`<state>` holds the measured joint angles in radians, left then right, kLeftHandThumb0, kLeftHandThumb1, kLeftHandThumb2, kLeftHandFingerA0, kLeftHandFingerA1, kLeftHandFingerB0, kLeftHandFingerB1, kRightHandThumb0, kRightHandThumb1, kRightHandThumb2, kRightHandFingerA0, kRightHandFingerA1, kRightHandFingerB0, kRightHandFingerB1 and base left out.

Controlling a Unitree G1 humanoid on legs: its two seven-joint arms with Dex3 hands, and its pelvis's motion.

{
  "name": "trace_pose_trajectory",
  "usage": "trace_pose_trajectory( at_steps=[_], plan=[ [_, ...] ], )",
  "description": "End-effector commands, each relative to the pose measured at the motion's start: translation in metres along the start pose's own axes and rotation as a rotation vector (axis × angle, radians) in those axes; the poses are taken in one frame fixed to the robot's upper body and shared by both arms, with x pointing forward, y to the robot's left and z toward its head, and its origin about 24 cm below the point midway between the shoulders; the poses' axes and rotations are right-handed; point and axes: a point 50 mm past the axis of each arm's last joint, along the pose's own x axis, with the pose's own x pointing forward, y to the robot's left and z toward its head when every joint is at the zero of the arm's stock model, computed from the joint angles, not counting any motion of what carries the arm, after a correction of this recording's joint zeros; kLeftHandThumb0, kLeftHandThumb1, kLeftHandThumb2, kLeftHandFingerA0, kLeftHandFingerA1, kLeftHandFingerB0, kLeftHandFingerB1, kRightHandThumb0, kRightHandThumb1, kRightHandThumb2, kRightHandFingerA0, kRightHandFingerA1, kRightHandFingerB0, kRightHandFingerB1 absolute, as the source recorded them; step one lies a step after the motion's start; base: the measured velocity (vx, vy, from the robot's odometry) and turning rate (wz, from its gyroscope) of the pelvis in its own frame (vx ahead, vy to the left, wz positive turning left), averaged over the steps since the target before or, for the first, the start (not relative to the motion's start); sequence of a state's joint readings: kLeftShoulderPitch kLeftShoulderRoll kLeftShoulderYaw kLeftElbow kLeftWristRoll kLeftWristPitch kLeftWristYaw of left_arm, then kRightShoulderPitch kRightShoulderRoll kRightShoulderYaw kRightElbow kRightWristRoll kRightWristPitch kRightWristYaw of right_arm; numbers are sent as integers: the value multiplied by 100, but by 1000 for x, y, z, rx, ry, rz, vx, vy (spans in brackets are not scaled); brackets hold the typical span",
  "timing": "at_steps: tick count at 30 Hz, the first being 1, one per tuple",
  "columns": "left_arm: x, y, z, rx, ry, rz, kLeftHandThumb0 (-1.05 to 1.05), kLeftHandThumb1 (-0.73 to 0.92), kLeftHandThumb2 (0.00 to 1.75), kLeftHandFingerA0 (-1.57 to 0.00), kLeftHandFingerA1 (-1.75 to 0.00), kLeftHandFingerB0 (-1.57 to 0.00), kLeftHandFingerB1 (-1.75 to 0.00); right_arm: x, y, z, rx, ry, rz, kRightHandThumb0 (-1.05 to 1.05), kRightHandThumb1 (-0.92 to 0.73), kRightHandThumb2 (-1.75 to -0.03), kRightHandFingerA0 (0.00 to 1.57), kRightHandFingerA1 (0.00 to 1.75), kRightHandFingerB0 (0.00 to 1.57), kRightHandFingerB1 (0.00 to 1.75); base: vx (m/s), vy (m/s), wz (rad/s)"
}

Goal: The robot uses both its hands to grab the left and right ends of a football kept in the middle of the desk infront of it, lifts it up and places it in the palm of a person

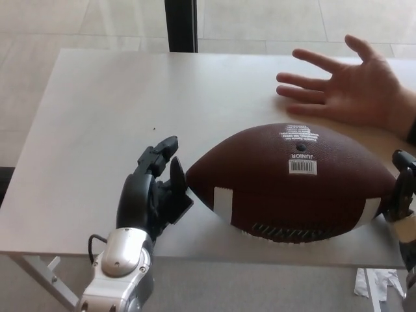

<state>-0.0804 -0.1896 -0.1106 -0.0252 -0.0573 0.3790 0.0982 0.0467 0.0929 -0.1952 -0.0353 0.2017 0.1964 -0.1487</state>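
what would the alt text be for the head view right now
A brown football lies on a pale desk, with the robot's left hand at its left tip and the right hand barely showing at its right tip. A person's open hand rests palm up behind the ball.

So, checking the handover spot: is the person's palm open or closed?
Open: the person's hand lies palm-up with digits spread.

One head camera looks down (fairly close) at the desk (97, 97).
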Motion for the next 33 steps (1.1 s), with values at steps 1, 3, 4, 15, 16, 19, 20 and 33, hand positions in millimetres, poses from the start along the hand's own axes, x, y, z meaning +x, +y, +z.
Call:
trace_pose_trajectory(
  at_steps=[1, 3, 4, 15, 16, 19, 20, 33],
  plan=[
    [9, 0, 3, 9, 31, 43, -76, 88, 121, -24, -57, -9, -40, 0, -1, -2, -21, 19, 9, -92, -73, -112, 59, 58, 40, 48, 0, 0, 0],
    [11, -1, 4, 3, 35, 47, -76, 88, 121, -25, -58, -9, -40, 0, -2, -3, -28, 15, 13, -95, -74, -112, 58, 58, 39, 48, 0, 0, 0],
    [13, -2, 3, -17, 45, 48, -76, 88, 121, -25, -57, -9, -39, 0, -2, -3, -23, 17, 9, -93, -73, -111, 59, 58, 39, 48, 0, 0, 0],
    [14, -19, -9, -90, 100, 10, -90, 92, 96, -28, -60, -12, -32, -3, 4, -6, -12, 23, 16, -91, -72, -111, 60, 59, 40, 49, 0, 0, 0],
    [13, -24, -11, -133, 110, 6, -90, 92, 96, -28, -60, -12, -32, -2, 4, -5, -3, 16, 18, -91, -72, -111, 60, 59, 40, 49, 0, 0, 0],
    [10, -33, -22, -160, 142, -13, -88, 92, 98, -26, -56, -11, -30, 0, 5, -3, -19, 10, 14, -91, -73, -111, 61, 58, 40, 48, 0, 0, 0],
    [10, -32, -22, -159, 142, -12, -88, 92, 98, -26, -56, -11, -30, 0, 6, -4, -18, 11, 14, -91, -73, -111, 61, 58, 40, 48, 0, 0, 0],
    [-5, -91, -44, -359, 255, -113, -87, 92, 132, -21, -62, -5, -18, 3, 7, 4, 5, -7, -5, -92, -71, -110, 62, 57, 40, 48, 0, 0, 0]
  ],
)
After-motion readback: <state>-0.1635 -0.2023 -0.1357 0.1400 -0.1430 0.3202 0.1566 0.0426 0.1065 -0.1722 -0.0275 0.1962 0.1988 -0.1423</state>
